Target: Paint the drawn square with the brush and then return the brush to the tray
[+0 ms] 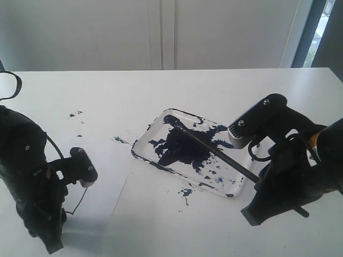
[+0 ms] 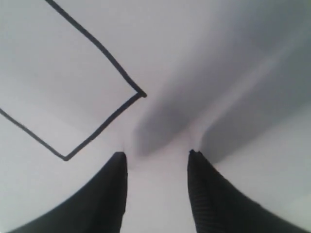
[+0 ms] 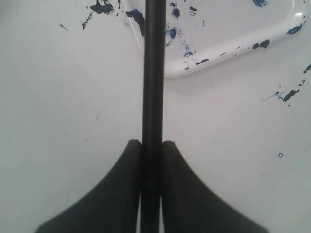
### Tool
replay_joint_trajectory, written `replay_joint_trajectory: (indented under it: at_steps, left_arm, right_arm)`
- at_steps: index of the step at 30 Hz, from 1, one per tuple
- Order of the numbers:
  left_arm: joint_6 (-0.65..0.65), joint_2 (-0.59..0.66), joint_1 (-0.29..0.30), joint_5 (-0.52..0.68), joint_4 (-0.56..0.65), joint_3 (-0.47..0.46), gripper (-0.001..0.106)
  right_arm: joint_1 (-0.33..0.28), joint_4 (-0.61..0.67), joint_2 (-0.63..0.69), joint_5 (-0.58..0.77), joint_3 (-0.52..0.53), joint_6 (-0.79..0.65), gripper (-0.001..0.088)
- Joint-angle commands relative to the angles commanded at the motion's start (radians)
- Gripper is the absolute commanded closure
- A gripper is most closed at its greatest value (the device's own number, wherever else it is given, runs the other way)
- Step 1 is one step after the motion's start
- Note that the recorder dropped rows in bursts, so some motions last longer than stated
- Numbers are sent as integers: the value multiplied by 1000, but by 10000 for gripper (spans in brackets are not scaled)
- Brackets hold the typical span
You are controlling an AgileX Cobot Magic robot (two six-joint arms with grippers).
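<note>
A long thin black stick-like paintbrush [image 3: 153,73] was clenched between the two black fingers of the right gripper [image 3: 151,145], which pressed against the shaft from both sides with no gap showing. In the exterior view the brush slanted away from that gripper toward the far left, and its far end lay over the large blue-black paint blotch [image 1: 185,147] inside the shallow rounded-rectangular clear-white plastic tray [image 1: 151,127]; whether the tip touched the paint could not be told. The tray sat near the middle of the white tabletop [image 1: 107,91], its rim edged with dark paint, and small blue-black splatters [image 1: 120,140] dotted the surface around it. The right wrist view showed the shaft crossing one rounded corner of the tray. The left gripper [image 2: 155,154] hung close over the white paper sheet [image 2: 233,58], its jaws parted and nothing between them. Just beside its fingertips lay the small drawn square [image 2: 68,92], a thin black outline with bare white paper inside, one corner pointing toward the gap between the fingers without reaching them. The square was hidden in the exterior view, where the black left arm [image 1: 32,182] stood at the near left, well apart from the tray.
</note>
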Motion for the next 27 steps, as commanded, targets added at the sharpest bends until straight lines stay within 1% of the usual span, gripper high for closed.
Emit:
replay_joint_trajectory:
  at_steps: [1,3,4,6,7,8,9,10,12,17,22,27]
  left_arm:
    - [-17,-25,0,-13,0,0,598]
    - [-108,-76,0,-82,0,0,598]
    - [-182,-80,2,-153,0,0,598]
    - [-268,-68,15,-244,0,0,598]
    - [-322,-58,29,-295,0,0,598]
    - [-444,-33,63,-387,0,0,598]
    - [-498,-14,86,-433,0,0,598]
    - [-536,30,126,-506,0,-9,598]
    - [-531,100,158,-528,0,-49,598]
    - [-507,200,157,-568,2,-119,598]
    - [-505,253,157,-566,6,-161,598]
    - [-500,273,157,-580,21,-163,598]
  right_arm:
    - [0,0,0,0,0,0,868]
    - [0,0,0,0,0,0,868]
    - [0,0,0,0,0,0,868]
    - [0,0,0,2,0,0,868]
    - [0,0,0,4,0,0,868]
    - [0,0,0,4,0,0,868]
    - [0,0,0,4,0,0,868]
    - [0,0,0,8,0,0,868]
    - [0,0,0,8,0,0,868]
    - [0,0,-2,12,0,0,868]
    - [0,0,-15,14,0,0,868]
    - [0,0,-19,14,0,0,868]
